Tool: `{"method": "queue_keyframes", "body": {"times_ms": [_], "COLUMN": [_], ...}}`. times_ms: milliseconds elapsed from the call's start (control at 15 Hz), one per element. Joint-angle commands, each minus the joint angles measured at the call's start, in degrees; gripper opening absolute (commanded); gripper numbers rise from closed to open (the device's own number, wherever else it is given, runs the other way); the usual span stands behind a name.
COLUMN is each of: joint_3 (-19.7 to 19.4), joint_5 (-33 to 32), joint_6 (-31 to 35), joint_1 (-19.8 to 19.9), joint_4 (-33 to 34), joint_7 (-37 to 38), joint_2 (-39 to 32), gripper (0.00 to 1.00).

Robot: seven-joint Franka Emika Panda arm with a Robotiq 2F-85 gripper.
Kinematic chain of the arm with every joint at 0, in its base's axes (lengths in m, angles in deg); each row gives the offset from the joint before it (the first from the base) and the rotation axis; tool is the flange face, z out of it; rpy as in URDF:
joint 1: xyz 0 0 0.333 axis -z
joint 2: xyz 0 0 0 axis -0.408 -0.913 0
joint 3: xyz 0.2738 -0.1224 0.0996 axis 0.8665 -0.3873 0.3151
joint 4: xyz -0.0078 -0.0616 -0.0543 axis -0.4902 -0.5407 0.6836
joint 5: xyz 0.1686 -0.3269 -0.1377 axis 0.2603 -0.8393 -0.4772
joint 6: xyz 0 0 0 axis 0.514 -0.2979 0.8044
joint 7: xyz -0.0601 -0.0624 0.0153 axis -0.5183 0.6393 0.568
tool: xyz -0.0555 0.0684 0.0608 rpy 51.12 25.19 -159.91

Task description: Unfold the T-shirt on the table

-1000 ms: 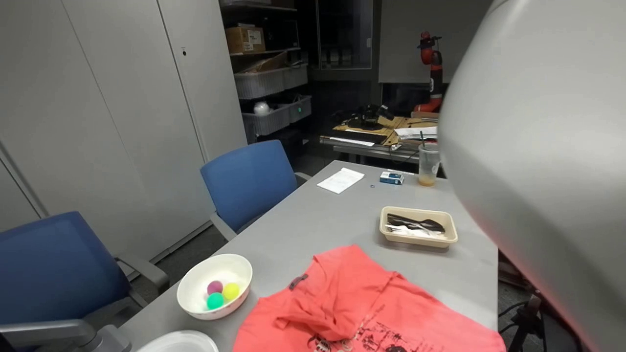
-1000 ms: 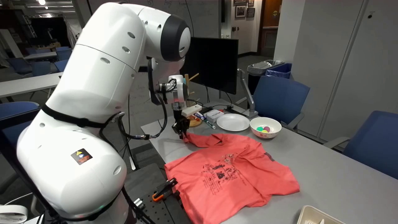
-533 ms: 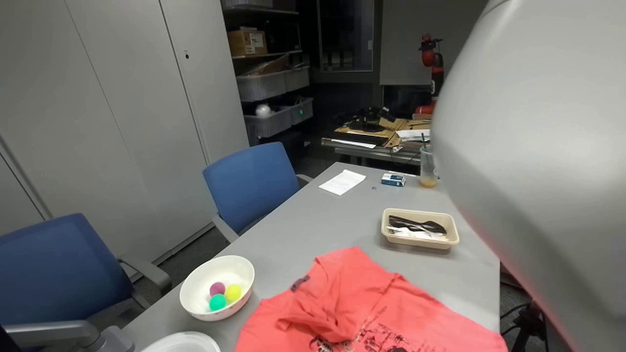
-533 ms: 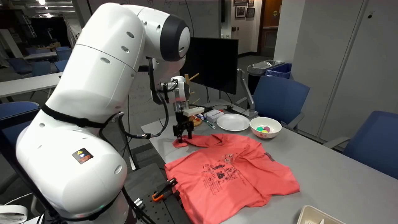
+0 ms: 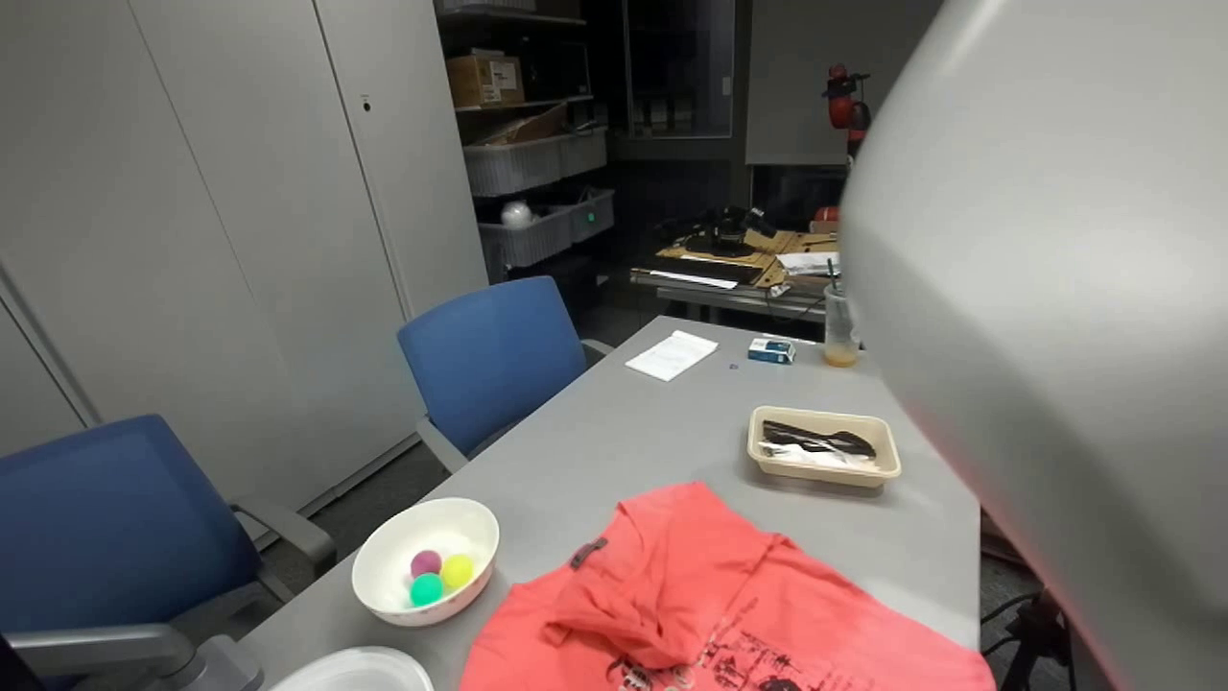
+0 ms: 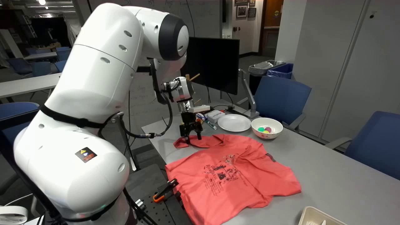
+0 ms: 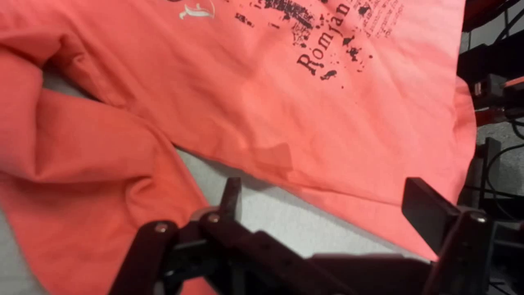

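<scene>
- The table [image 6: 331, 165], smooth and light grey, carries the T-shirt [image 6: 250, 184] and reaches well past it.
- The robot arm [image 6: 90, 78] rises beside the T-shirt, bent and mostly visible in an exterior view; a blurred white link [image 5: 1055, 288] shows in an exterior view.
- The T-shirt lies on the table, its body broadly spread, neck rumpled, a narrow strip of cloth [image 6: 206, 142] reaching out to one side. The wrist view alone brings the dark lettering [image 7: 323, 43] near enough to read "Rom", and shows tabletop between strip and body.
- A black monitor [image 6: 211, 65] stands past the T-shirt, on the strip's side.
- The gripper [image 7: 323, 196] is released, its fingers [image 7: 425, 213] spread wide, with cloth and tabletop visible between them in the wrist view. It hangs over the T-shirt's strip; in an exterior view a fingertip [image 6: 187, 140] overlaps the cloth, though whether it touches I cannot tell.
- A white plate [image 6: 234, 122] sits just beside the T-shirt, in both exterior views.
- A white bowl [image 6: 276, 125], in both exterior views, sits beside the T-shirt too.
- A beige tray [image 5: 806, 471], whole in an exterior view, stands near the T-shirt, away from the strip.
- Paper [image 5: 672, 355], a cup [image 5: 840, 336] and a blue box [image 5: 771, 351], farther from the T-shirt than the tray, appear in an exterior view alone.
- Three balls [image 5: 427, 589], purple, green and yellow, rest in the bowl.
</scene>
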Motion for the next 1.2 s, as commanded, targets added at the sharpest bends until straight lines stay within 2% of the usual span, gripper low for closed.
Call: {"method": "queue_keyframes", "body": {"times_ms": [0,333,467,667,1133], "joint_3": [0.23,0.16,0.2,0.47,0.82], "joint_5": [-0.22,-0.24,0.4,1.65,2.42], "joint_6": [-0.46,-0.51,-0.43,2.84,12.99], "joint_1": [0.15,0.12,0.7,2.53,5.42], "joint_4": [0.29,0.3,-1.88,-8.8,-27.71], "joint_7": [0.13,0.17,0.72,4.04,17.34], "joint_2": [-0.2,-0.21,0.26,2.56,6.81], "gripper": [1.0,1.0,1.0,1.0,1.0]}}
